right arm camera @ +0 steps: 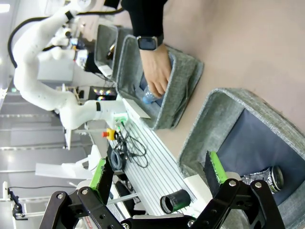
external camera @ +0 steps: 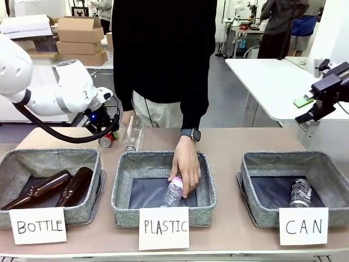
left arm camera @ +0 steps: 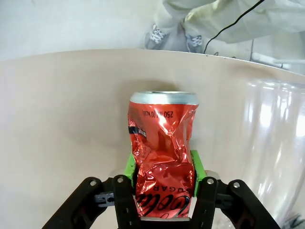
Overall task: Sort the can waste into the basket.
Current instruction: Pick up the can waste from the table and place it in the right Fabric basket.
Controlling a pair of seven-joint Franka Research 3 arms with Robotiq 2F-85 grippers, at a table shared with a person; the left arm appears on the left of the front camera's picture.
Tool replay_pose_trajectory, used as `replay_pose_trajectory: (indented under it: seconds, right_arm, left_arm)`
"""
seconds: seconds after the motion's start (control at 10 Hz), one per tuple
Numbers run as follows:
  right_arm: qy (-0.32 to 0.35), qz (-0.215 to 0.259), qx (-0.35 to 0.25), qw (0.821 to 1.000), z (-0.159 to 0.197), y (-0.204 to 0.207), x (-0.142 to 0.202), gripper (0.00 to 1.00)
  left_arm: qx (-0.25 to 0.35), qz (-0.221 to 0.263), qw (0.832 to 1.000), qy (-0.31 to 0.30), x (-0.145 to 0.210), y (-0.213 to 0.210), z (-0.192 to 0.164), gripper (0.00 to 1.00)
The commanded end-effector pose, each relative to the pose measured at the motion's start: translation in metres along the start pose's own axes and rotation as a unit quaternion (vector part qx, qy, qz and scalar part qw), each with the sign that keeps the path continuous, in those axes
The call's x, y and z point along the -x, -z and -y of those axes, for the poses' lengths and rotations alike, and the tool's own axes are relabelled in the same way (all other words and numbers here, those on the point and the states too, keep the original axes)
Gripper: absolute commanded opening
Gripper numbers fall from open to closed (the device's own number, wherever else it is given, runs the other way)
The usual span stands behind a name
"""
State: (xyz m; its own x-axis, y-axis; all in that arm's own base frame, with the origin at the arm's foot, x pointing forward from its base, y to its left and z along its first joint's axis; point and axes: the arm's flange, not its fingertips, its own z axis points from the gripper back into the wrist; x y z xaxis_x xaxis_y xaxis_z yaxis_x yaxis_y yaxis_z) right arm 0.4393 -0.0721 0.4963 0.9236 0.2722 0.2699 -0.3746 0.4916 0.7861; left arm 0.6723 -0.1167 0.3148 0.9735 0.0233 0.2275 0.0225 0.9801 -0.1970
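Red can (left arm camera: 162,157), crumpled and printed in black, is clamped between the green pads (left arm camera: 128,164) of the left jaws, its silver rim pointing away from the wrist. In the front view it (external camera: 105,140) hangs low at the far edge of the tabletop (external camera: 229,142), toward the left corner; whether it touches the surface cannot be told. Just beside it is a clear bottle (external camera: 132,132).

Along the near edge stand three grey baskets in a row. The left one, signed "BOTTLE" (external camera: 52,155), holds two brown glass bottles (external camera: 54,188). In the middle one, signed "PLASTIC" (external camera: 122,202), a person's hand (external camera: 185,166) reaches in from the far side and rests on a small plastic bottle (external camera: 173,192). The basket signed "CAN" (external camera: 294,156), nearest the right edge, holds the dark-and-silver can (external camera: 299,192), lying on the dark lining.

The right jaws are released, their green-padded fingers (right arm camera: 101,174) spread wide with nothing between them, raised off the right edge of the tabletop and well above the baskets; the wrist camera looks past them at the same can (right arm camera: 267,177).
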Motion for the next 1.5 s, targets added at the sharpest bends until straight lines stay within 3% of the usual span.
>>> replay_pose_trajectory:
  seconds: [0.0,0.3,0.6,0.8,0.9,1.1,1.2,1.3,1.4]
  right_arm:
    - [0.010,0.004,0.006,1.000,-0.004,0.000,0.000,1.00]
    - [0.010,0.004,0.006,1.000,-0.004,0.000,0.000,1.00]
    - [0.010,0.004,0.006,1.000,-0.004,0.000,0.000,1.00]
    - [0.010,0.004,0.006,1.000,-0.004,0.000,0.000,1.00]
    - [0.010,0.004,0.006,1.000,-0.004,0.000,0.000,1.00]
    - [0.010,0.004,0.006,1.000,-0.004,0.000,0.000,1.00]
    - [0.010,0.004,0.006,1.000,-0.004,0.000,0.000,1.00]
    - [0.010,0.004,0.006,1.000,-0.004,0.000,0.000,1.00]
    - [0.010,0.004,0.006,1.000,-0.004,0.000,0.000,1.00]
  left_arm:
    - [-0.012,0.006,1.000,-0.021,-0.003,-0.002,-0.003,0.00]
    - [0.017,0.022,1.000,-0.013,-0.002,-0.037,-0.009,0.00]
    - [0.155,0.081,0.985,0.013,0.060,-0.210,-0.002,0.00]
    - [0.185,0.092,0.977,-0.052,0.125,-0.291,0.009,0.00]
    - [0.213,0.055,0.975,-0.028,0.160,-0.313,0.012,0.00]
    - [0.207,0.088,0.974,0.015,0.220,-0.331,0.014,0.00]
    - [0.198,0.112,0.974,0.002,0.233,-0.326,0.009,0.00]
    - [0.221,0.071,0.973,-0.009,0.198,-0.340,0.021,0.00]
    - [0.221,0.071,0.973,-0.009,0.198,-0.340,0.021,0.00]
